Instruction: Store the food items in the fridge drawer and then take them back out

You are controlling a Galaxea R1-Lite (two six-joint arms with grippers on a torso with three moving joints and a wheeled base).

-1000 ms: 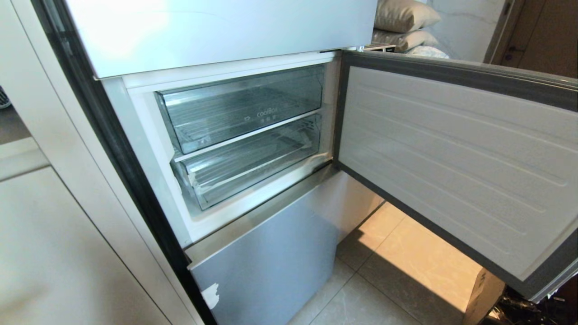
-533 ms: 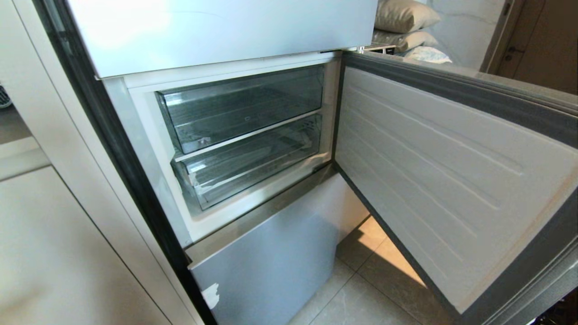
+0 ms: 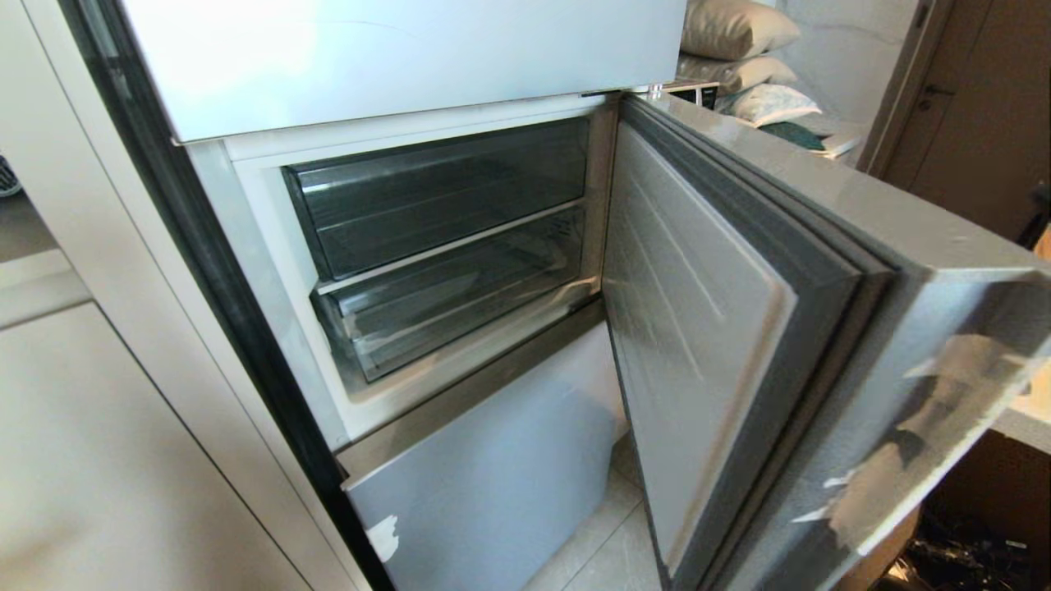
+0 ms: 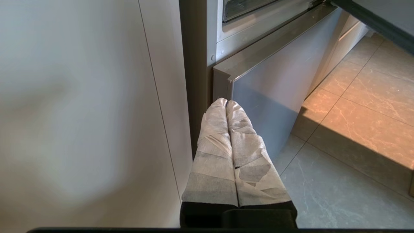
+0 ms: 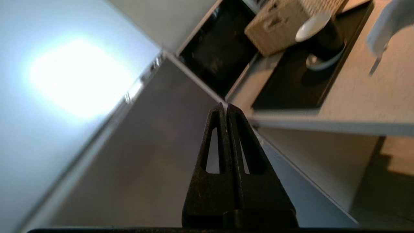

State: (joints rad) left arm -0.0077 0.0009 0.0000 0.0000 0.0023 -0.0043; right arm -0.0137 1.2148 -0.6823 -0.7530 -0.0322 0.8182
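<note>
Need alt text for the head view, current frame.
A fridge's middle compartment stands open, holding two stacked clear plastic bins, the upper bin and the lower fridge drawer, both empty of food. The grey compartment door stands partly swung in from the right, above a pale-blue bottom panel; no pincer shows.

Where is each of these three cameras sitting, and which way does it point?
Head view: from the robot's head, down at the open fridge's lower clear drawer and the door; no arm shows.
Left wrist view: behind the shut left gripper, facing the fridge's bottom panel and floor.
Right wrist view: behind the shut right gripper, facing a grey surface and counter.
Shared: head and left wrist both show the bottom panel.
</note>
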